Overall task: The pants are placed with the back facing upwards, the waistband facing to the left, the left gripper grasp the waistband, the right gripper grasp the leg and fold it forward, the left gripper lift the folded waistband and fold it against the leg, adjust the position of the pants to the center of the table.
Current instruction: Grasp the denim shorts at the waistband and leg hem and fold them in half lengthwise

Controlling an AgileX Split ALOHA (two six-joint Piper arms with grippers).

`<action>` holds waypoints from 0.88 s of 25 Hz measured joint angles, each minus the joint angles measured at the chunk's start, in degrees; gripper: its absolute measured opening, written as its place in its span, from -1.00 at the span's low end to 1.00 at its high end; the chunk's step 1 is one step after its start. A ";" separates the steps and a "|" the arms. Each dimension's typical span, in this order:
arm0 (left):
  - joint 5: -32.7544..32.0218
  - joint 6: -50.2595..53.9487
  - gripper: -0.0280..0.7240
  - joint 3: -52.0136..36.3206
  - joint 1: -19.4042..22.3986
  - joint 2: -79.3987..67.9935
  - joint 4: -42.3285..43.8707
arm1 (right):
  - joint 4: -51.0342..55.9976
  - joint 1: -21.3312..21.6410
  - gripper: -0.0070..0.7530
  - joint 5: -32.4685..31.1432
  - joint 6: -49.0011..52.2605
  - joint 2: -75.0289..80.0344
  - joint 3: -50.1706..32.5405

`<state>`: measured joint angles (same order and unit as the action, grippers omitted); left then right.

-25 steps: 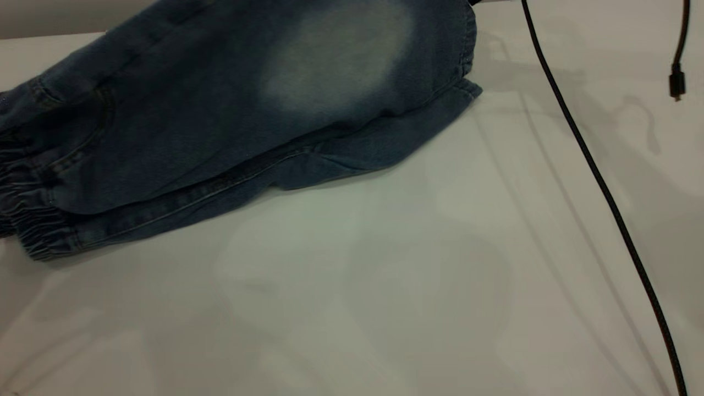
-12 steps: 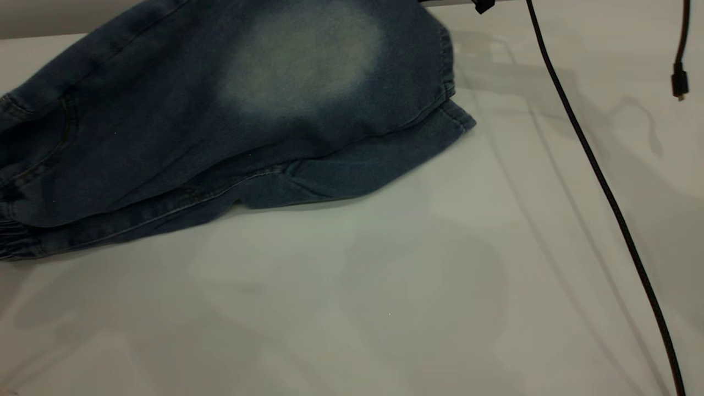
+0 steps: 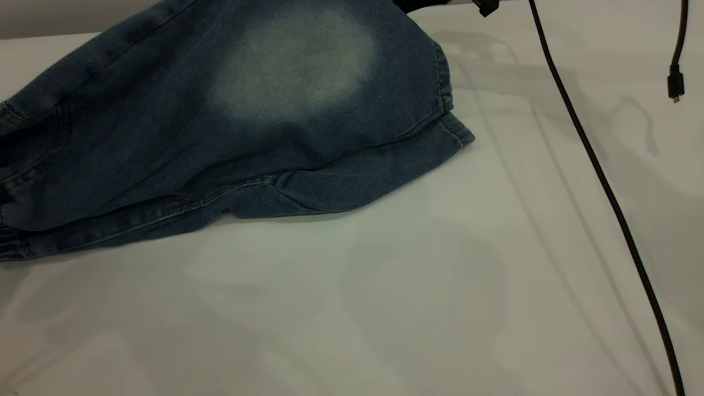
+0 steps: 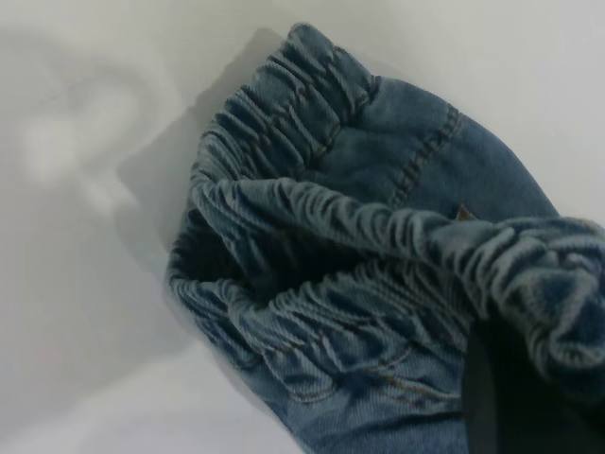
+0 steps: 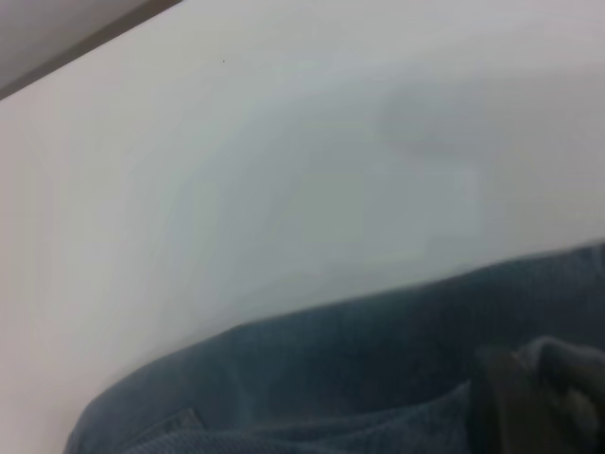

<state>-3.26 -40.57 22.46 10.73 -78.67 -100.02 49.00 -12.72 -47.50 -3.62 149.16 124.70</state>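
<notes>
The blue denim pants [image 3: 165,143] lie folded lengthwise at the back left of the table [image 3: 385,308]. The leg [image 3: 291,60] with the pale faded oval lies on top, its hem [image 3: 444,93] toward the right. A black part of the right gripper [image 3: 485,5] shows at the top edge above that hem. In the right wrist view the right gripper [image 5: 529,402] is shut on the leg's denim [image 5: 359,359]. In the left wrist view the left gripper [image 4: 510,397] is shut on the ruched waistband [image 4: 378,236], which it holds bunched above the table.
A black cable [image 3: 597,170] runs across the right side of the table from top to bottom. A second cable ends in a dangling plug [image 3: 675,85] at the far right. Bare tabletop fills the front and right.
The pants have slid to the left, and the waistband end has nearly left the exterior view. The top leg's hem has moved left over the lower one. A black gripper part has come further into view at the top edge.
</notes>
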 joint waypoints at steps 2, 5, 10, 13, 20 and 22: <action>0.46 0.00 -0.69 0.00 0.00 0.00 0.00 | 0.00 0.00 -0.96 0.00 0.00 0.00 0.00; 0.79 -0.68 -0.69 0.00 0.00 0.00 0.00 | 0.00 0.00 -0.96 -0.02 0.02 0.00 0.00; 2.16 -1.18 -0.69 0.00 0.00 0.00 0.02 | 0.00 0.00 -0.96 -0.06 0.07 0.00 0.00; 2.50 -2.28 -0.66 0.05 0.00 0.00 0.02 | 0.00 0.00 -0.96 -0.12 0.06 0.00 0.00; 2.72 -10.66 -0.15 2.82 0.00 0.00 0.02 | -0.10 0.00 -0.96 -0.07 0.06 0.00 0.00; 2.61 -12.56 0.09 3.57 0.00 0.00 0.02 | -0.24 0.00 -0.96 -0.07 0.06 0.00 0.00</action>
<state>-0.65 -53.13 26.03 10.73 -78.67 -100.00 48.77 -12.72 -47.57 -3.56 149.16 124.70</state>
